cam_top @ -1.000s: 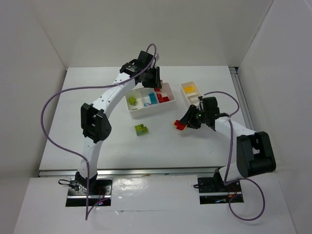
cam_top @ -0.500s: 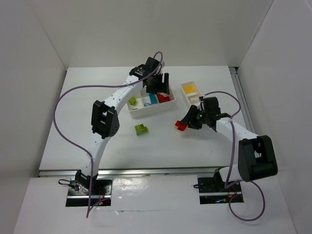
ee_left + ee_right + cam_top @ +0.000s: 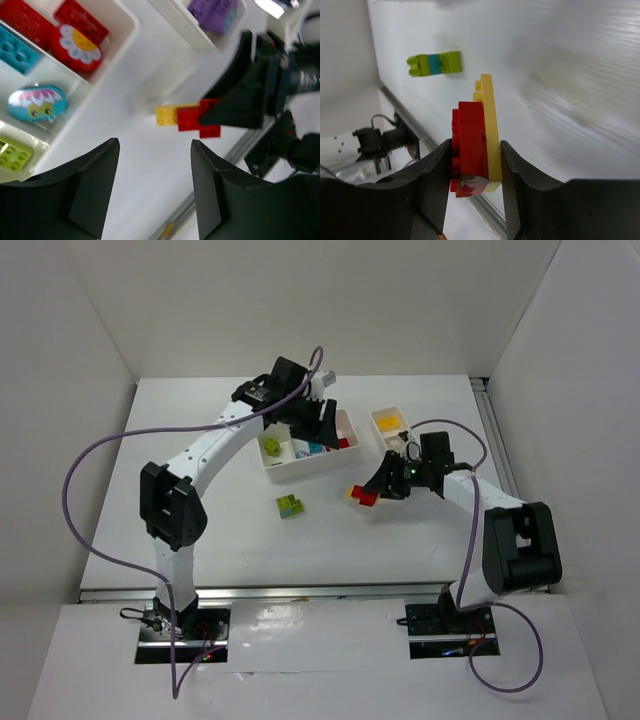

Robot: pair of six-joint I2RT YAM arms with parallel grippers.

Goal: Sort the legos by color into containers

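Over the wide tray (image 3: 300, 470), at about one o'clock from my left base, my left gripper (image 3: 154, 145) hangs with its fingers (image 3: 90, 195) well apart and nothing between them. Beneath it the compartments show by colour. Red bricks (image 3: 27, 20) and a red round piece with a daisy (image 3: 80, 45) sit at the three o'clock end. A teal brick (image 3: 15, 50) and a blue oval piece with a face (image 3: 37, 102) are in the middle, and a lime brick (image 3: 12, 152) is at the nine o'clock end.

At five o'clock from that tray my right gripper (image 3: 476, 147) is clamped on a small stack: a red brick (image 3: 470, 150) pressed onto a yellow plate (image 3: 490, 125), with one finger flat against each side. In the top view the yellow end sticks out past the red toward nine o'clock. The stack is over the bare table (image 3: 240, 540), at about seven o'clock from the narrow tray (image 3: 380, 435); it is held clear of the surface. The narrow tray holds a yellow brick (image 3: 390, 423) in its far compartment and a purple brick (image 3: 212, 10) in another.

One piece lies loose on the table — a lime and teal brick (image 3: 435, 64), at seven o'clock from the wide tray and well apart from both my grippers.
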